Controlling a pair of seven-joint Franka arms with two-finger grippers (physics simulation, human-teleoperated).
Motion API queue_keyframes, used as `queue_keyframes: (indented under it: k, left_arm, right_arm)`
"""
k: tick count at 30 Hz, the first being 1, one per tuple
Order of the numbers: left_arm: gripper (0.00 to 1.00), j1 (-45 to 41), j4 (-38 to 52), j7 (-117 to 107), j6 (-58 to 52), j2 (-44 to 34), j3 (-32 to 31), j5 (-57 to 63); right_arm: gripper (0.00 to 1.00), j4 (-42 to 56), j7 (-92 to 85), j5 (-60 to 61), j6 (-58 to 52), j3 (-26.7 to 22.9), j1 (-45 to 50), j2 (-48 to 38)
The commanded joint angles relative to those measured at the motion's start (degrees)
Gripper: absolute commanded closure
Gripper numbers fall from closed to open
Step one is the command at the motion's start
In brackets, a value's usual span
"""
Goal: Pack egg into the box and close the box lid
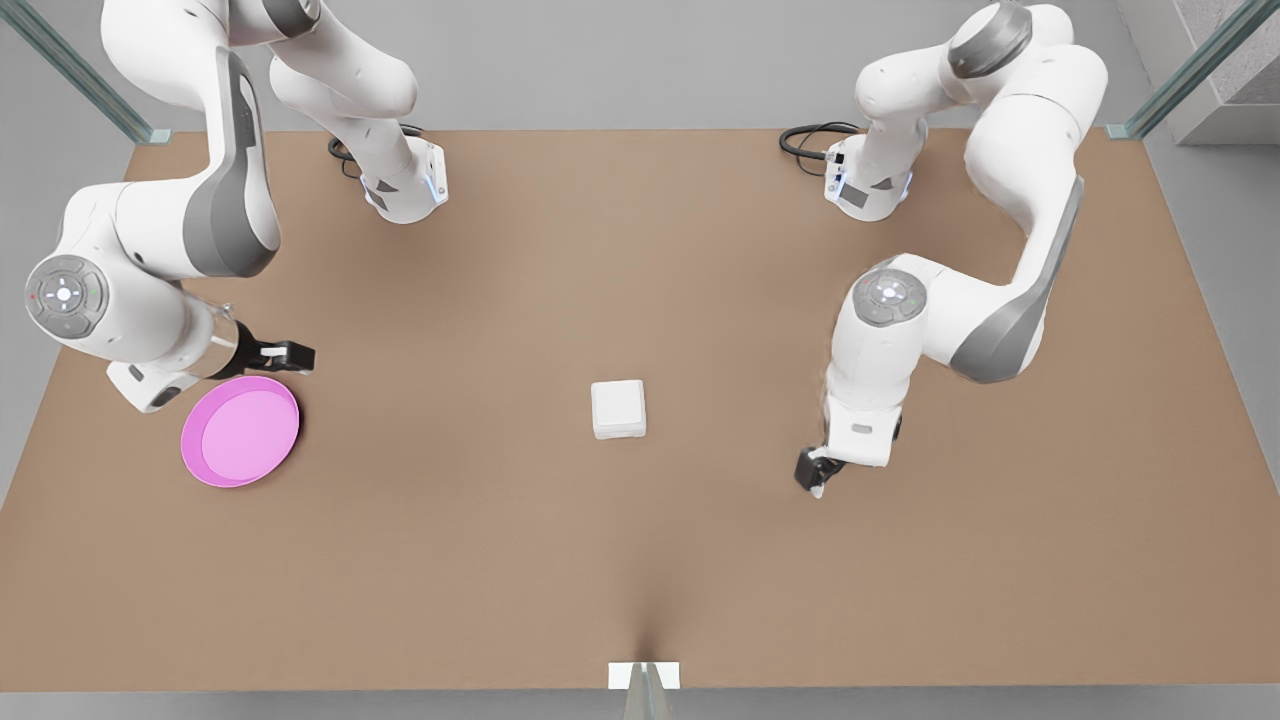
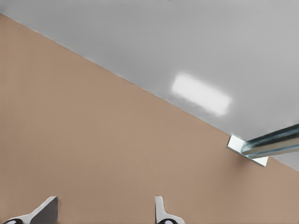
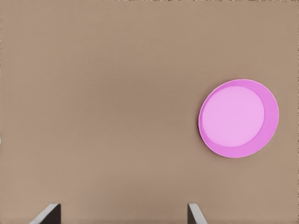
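No readable text, label, brand, number or sign showing anywhere. Box (image 1: 618, 408) near tabletop (image 1: 640, 560) centre showing plain white lid. Pink plate (image 1: 240, 431) near tabletop's left edge in front view carrying no print. Arm housings showing no legible marks.

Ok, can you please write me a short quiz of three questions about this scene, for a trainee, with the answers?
1. True or false: the small white square box in the middle of the brown table stands open.
2. Which gripper is beside the round pink plate? A) the one at the front view's left B) the one at the front view's right C) neither
3. Fill in: the fingers of both grippers are ___.

Key:
1. False; the box lid lies shut.
2. A; it is the right gripper. The left gripper hangs over bare table.
3. Open, holding nothing.
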Motion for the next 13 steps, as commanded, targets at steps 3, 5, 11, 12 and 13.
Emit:
queue_keyframes:
  k: [3,5,11,12,13]
  left_arm:
    - [0.0,-14.5,4.2,69.4,-31.3,-14.5,47.0,-50.0]
    - [0.0,-3.5,-28.4,68.9,-14.8,-41.2,34.7,-43.6]
    - [0.0,-3.6,-24.8,66.4,-14.3,-34.2,32.9,-42.6]
    - [0.0,-3.6,-24.8,66.0,-14.2,-34.1,32.9,-42.6]
    - [0.0,-3.8,-24.9,66.0,-14.2,-33.9,32.9,-42.6]
  right_arm:
    - [0.0,-0.1,-1.6,-1.2,3.9,0.0,-0.9,-5.0]
    - [0.0,-0.8,-1.8,-1.2,5.2,0.0,-0.7,-7.1]
    - [0.0,0.5,-1.7,-1.1,4.6,-0.1,0.1,-3.7]
    - [0.0,0.1,-2.1,-0.9,4.1,-0.6,-1.2,-3.4]
    - [0.0,-0.1,-2.1,-0.9,3.9,-0.6,-1.4,-2.8]
